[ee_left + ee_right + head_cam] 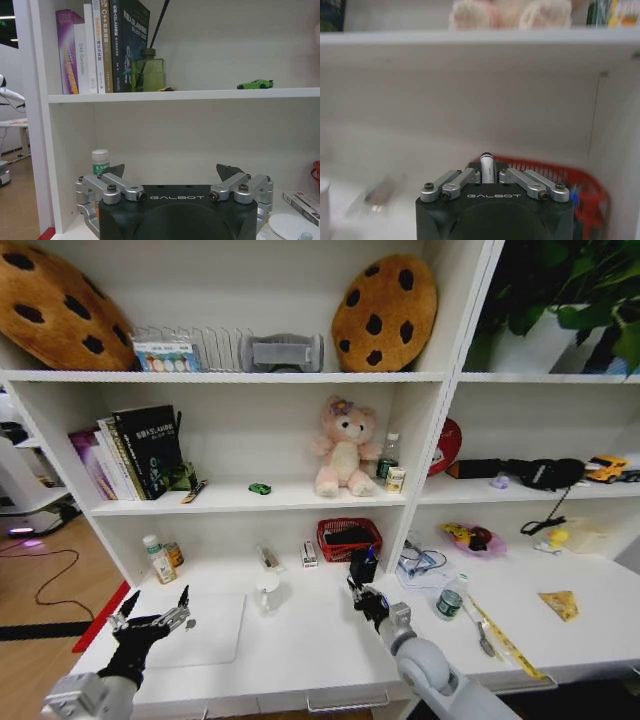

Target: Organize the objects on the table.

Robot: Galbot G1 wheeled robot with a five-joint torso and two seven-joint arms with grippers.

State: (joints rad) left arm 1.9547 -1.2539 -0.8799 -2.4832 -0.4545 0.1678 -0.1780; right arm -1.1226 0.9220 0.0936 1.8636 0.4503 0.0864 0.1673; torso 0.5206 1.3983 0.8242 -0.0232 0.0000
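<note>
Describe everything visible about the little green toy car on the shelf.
The green toy car is a tiny, glossy bright-green sports model with dark wheels and windows. It stands upright on its wheels on the white shelf, apart from the books and the pink plush bear. Nothing touches it except the shelf.

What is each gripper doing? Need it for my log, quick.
Left gripper: open, empty.
Right gripper: shut on a pen.
</note>
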